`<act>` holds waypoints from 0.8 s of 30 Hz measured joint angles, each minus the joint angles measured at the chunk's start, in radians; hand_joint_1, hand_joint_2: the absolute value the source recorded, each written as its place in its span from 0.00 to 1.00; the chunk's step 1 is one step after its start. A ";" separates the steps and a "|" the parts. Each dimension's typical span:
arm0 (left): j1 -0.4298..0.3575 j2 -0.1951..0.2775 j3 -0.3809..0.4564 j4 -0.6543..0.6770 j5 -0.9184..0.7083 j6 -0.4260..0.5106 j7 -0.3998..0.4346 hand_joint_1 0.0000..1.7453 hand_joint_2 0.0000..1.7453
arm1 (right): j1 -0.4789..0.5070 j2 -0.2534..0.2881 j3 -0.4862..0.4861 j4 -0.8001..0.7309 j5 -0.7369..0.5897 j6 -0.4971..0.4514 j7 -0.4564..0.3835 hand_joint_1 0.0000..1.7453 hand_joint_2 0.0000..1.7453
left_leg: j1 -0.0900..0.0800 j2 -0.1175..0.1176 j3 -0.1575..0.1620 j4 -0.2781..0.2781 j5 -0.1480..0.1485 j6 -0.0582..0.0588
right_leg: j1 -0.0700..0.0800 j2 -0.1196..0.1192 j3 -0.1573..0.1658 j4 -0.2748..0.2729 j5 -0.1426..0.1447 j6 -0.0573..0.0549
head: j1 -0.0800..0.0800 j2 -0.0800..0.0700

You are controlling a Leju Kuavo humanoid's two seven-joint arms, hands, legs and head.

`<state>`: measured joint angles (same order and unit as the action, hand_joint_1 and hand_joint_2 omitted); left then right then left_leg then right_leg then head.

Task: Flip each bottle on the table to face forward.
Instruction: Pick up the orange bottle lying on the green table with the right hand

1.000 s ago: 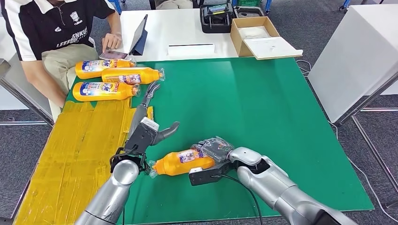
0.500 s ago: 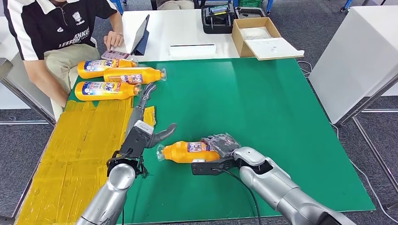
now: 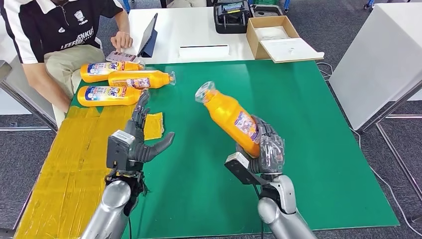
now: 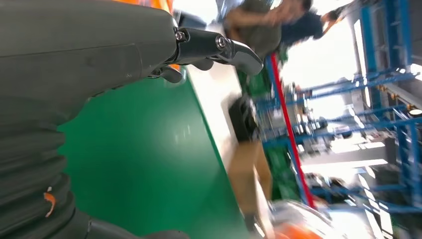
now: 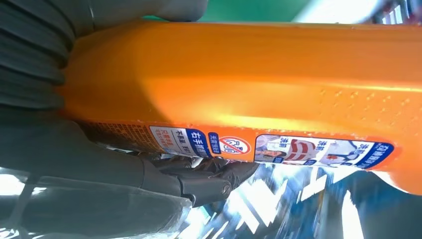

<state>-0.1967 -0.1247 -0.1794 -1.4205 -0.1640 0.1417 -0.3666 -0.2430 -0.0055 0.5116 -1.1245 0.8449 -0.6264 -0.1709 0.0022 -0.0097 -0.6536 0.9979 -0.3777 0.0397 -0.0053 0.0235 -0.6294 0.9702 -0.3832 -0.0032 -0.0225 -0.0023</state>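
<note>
My right hand point(image 3: 263, 149) grips the base of an orange bottle point(image 3: 228, 115) and holds it above the green mat point(image 3: 298, 109), tilted with its clear-wrapped cap up and to the far left. The right wrist view looks along the bottle's orange side point(image 5: 259, 84) and its label strip, with my fingers point(image 5: 199, 179) wrapped under it. My left hand point(image 3: 137, 142) hovers over the mat's left part, fingers spread, holding nothing; its fingers point(image 4: 219, 47) stick out over the mat in the left wrist view. Three orange bottles point(image 3: 110, 95) point(image 3: 139, 79) point(image 3: 105, 70) lie on their sides at the far left.
Yellow tape point(image 3: 74, 159) covers the table left of the mat. A seated person point(image 3: 54, 40) is at the far left, one hand by a tablet point(image 3: 148, 37). On the white table behind stand an open cardboard box point(image 3: 273, 37) and a black case point(image 3: 231, 17).
My right hand has lifted the bottle off the mat and swung it from lying flat to tilted upward. My left hand has moved a little to the left.
</note>
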 joint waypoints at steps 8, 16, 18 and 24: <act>0.026 0.000 0.002 -0.063 0.129 -0.049 0.006 0.00 1.00 | 0.091 0.103 -0.118 -0.133 -0.047 -0.026 -0.107 1.00 1.00 | 0.001 0.001 0.000 0.000 -0.001 -0.003 | 0.001 0.002 -0.001 0.000 0.000 -0.001 | 0.000 0.000; 0.050 0.000 -0.004 -0.123 0.172 -0.067 0.026 0.00 1.00 | 0.124 0.178 -0.186 -0.175 -0.081 -0.028 -0.310 1.00 1.00 | 0.001 0.001 0.000 0.000 -0.001 -0.003 | 0.001 0.002 -0.001 0.000 0.000 -0.001 | 0.000 0.000; 0.056 0.000 -0.009 -0.133 0.173 -0.068 0.028 0.00 1.00 | 0.125 0.193 -0.192 -0.175 -0.084 -0.028 -0.324 1.00 1.00 | 0.001 0.001 0.000 0.000 -0.001 -0.003 | 0.001 0.002 -0.001 0.000 -0.001 -0.001 | 0.000 0.000; 0.060 0.002 -0.019 -0.140 0.191 -0.072 0.036 0.00 1.00 | 0.119 0.216 -0.197 -0.171 -0.092 -0.028 -0.332 1.00 1.00 | 0.001 0.001 0.000 0.000 -0.001 -0.003 | 0.001 0.002 -0.001 0.000 0.000 -0.001 | 0.000 0.000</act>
<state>-0.1368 -0.1231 -0.1983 -1.5606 0.0272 0.0694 -0.3308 -0.1241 0.2100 0.3146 -1.2956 0.7530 -0.6546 -0.5032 0.0027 -0.0089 -0.6535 0.9978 -0.3788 0.0370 -0.0043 0.0252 -0.6302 0.9701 -0.3837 -0.0039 -0.0222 -0.0023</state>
